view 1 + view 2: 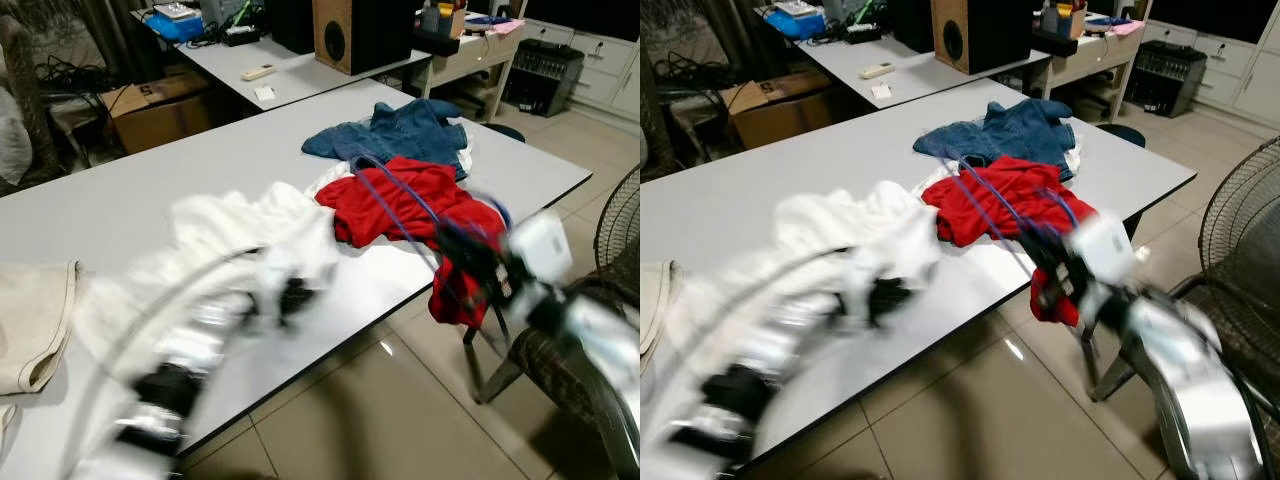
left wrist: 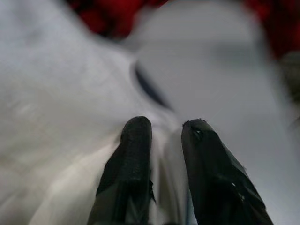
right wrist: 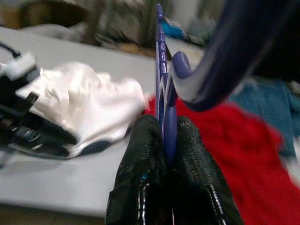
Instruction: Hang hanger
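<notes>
Over table edge (image 1: 330, 345), right claw (image 3: 165, 136) pinches blue hanger (image 3: 161, 89).

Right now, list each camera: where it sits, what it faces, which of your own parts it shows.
Left eye view: head, facing down at the table; both arms blurred; right gripper over the red garment.
Right eye view: head, same scene, denim garment beyond.
Left wrist view: along the left gripper at the white garment.
Right wrist view: along its fingers clamping the blue hanger.
Shared: both wrist views show red and white garments.
</notes>
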Controlling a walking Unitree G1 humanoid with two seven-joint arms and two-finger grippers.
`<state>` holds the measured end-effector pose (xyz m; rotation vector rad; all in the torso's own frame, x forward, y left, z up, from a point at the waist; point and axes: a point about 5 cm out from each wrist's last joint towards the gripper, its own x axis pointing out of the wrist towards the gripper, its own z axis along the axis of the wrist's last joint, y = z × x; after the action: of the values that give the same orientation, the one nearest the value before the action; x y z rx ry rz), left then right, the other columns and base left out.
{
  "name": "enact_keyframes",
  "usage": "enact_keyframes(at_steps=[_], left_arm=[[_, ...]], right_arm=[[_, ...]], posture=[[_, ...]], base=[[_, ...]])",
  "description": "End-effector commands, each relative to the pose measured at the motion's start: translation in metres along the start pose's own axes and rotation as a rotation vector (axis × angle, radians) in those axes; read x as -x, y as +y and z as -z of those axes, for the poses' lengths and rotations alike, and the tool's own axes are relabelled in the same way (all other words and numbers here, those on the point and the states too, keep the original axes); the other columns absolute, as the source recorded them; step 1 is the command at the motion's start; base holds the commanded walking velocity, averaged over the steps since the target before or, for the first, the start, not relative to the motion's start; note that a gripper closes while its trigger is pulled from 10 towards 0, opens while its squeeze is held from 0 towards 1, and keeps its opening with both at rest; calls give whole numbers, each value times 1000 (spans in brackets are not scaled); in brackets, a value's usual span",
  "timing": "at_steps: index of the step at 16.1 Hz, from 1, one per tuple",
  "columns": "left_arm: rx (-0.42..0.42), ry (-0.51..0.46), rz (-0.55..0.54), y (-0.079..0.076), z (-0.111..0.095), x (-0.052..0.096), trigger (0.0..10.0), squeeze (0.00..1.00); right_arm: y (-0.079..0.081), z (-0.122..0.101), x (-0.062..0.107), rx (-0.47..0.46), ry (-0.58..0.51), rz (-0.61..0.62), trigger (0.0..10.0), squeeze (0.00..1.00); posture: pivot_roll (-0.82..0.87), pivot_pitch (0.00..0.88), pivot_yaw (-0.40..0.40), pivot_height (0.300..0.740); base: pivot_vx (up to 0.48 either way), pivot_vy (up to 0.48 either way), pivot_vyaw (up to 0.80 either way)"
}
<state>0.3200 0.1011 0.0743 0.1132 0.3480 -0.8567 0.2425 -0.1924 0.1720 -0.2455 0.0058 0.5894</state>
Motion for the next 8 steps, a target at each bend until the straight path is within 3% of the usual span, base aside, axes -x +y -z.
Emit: enact_keyframes(at_steps=[1, 2, 4, 5, 8], left_arm=[[2, -81, -79, 13, -16, 2, 10000, 0], [-6, -117, -136, 19, -23, 3, 10000, 0], [-79, -150, -234, 41, -33, 18, 10000, 0], [-95, -159, -215, 47, -36, 27, 10000, 1000], [-159, 7, -46, 49, -25, 61, 10000, 1000]], right_arm=[[-2, -8, 4, 3, -20, 35, 10000, 0], [1, -5, 7, -6, -2, 35, 10000, 0], [13, 2, 16, -29, 55, -5, 10000, 0], [14, 3, 18, -30, 71, -11, 10000, 0], [12, -1, 23, -36, 87, -49, 10000, 0]], posture=[[-62, 0, 119, 740], [-62, 0, 119, 740], [-59, 0, 114, 740], [-54, 0, 108, 740], [-48, 9, 97, 740]], base=[[0, 0, 0], [0, 0, 0], [0, 0, 0], [0, 0, 0], [0, 0, 0]])
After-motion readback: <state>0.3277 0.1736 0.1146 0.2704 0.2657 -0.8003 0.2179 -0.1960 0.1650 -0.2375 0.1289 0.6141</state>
